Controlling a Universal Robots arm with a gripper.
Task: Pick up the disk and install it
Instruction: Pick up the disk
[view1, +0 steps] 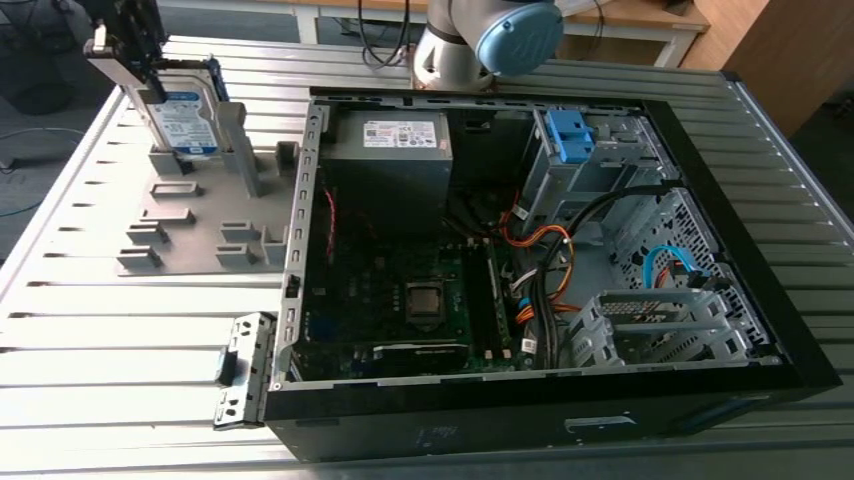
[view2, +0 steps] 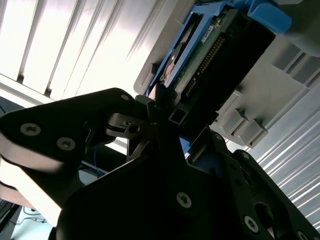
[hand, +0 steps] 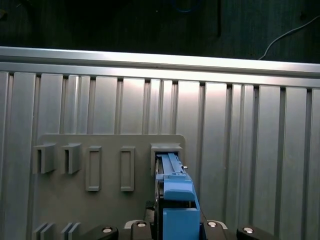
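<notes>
Disk (view1: 180, 118) upright, clamped between jaws.

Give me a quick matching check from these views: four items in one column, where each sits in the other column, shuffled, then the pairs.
Items:
1. disk
2. blue bracket
3. grey box with white sticker
4. orange cables

Places:
A. In the metal drive cage inside the case
B. Looping through the case's middle, beside the motherboard
C. Upright in the grey fixture on the table, outside the case
D. Inside the case, far corner at the exterior view's left

Pairs: 1-C, 2-A, 3-D, 4-B.
</notes>
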